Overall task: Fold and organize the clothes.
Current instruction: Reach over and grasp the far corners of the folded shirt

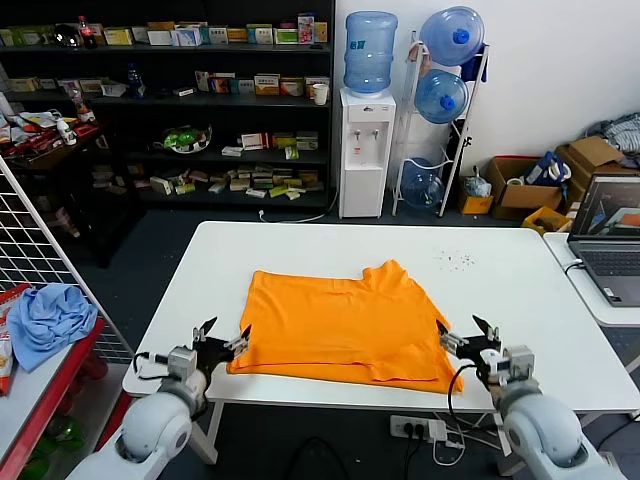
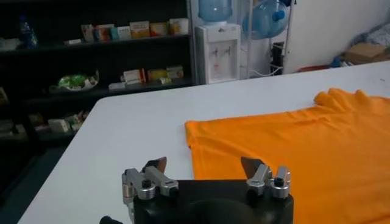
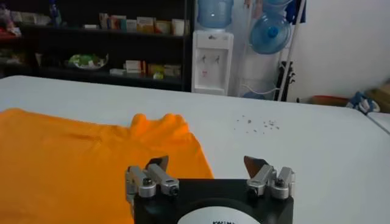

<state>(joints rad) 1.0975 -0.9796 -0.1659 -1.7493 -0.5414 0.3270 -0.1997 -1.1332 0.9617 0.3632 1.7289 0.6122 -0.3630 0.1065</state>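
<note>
Fingers wide on both grippers, holding nothing, one at each near corner of the orange T-shirt [image 1: 342, 322].

Left gripper [image 1: 222, 340] sits just off the shirt's near-left corner, right gripper [image 1: 466, 340] just off its near-right corner, both low over the white table [image 1: 520, 290], where the shirt lies partly folded. My worry: either pair could close on one layer only, or beside the hem, so the fold drags crooked; the bunched sleeve at the shirt's far edge may slip loose.
</note>
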